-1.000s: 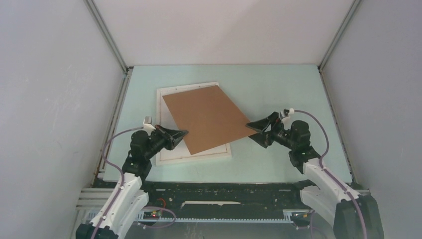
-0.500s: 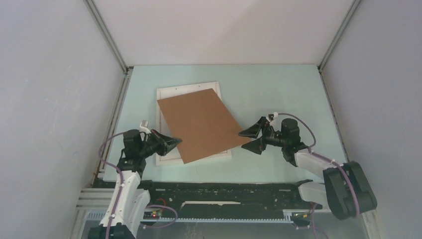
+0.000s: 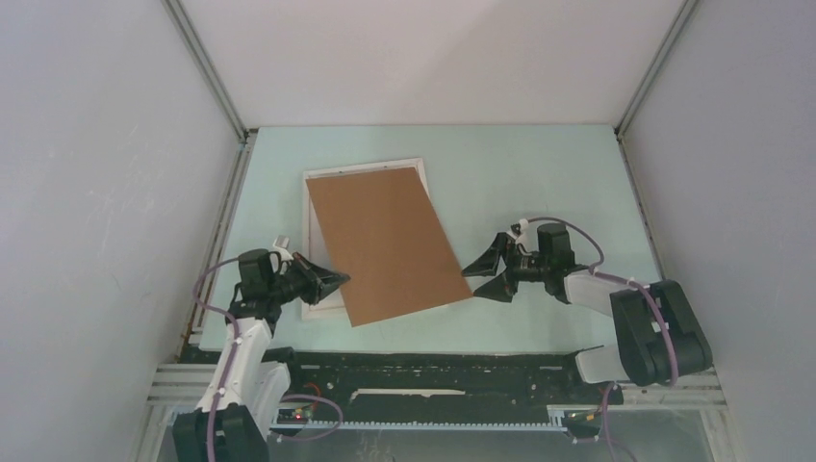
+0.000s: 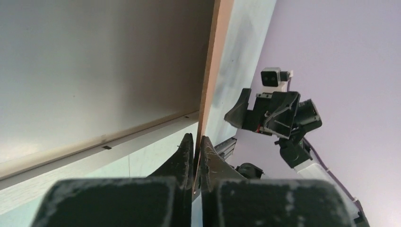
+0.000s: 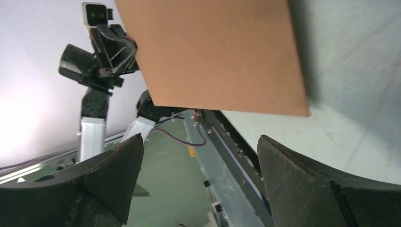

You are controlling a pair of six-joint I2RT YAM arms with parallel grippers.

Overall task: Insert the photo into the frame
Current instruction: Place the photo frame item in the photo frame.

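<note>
The white frame (image 3: 310,241) lies flat on the left of the table, and its pale rim (image 4: 94,144) also shows in the left wrist view. A brown backing board (image 3: 385,245) is tilted over it and covers most of it. The photo is hidden. My left gripper (image 3: 339,279) is shut on the board's near left edge (image 4: 208,94), with the thin edge pinched between the fingers (image 4: 196,139). My right gripper (image 3: 478,274) is open and empty just right of the board's near right corner. That corner (image 5: 217,52) hangs ahead of the spread jaws (image 5: 198,142).
The pale green table (image 3: 539,183) is walled by grey panels on three sides. A black rail with cables (image 3: 433,371) runs along the near edge. The right arm (image 4: 274,111) shows in the left wrist view and the left arm (image 5: 101,42) in the right wrist view.
The board has swung nearer and more in line with the frame. My left gripper drew back with it. My right gripper moved nearer and lower, its jaws open and apart from the board.
</note>
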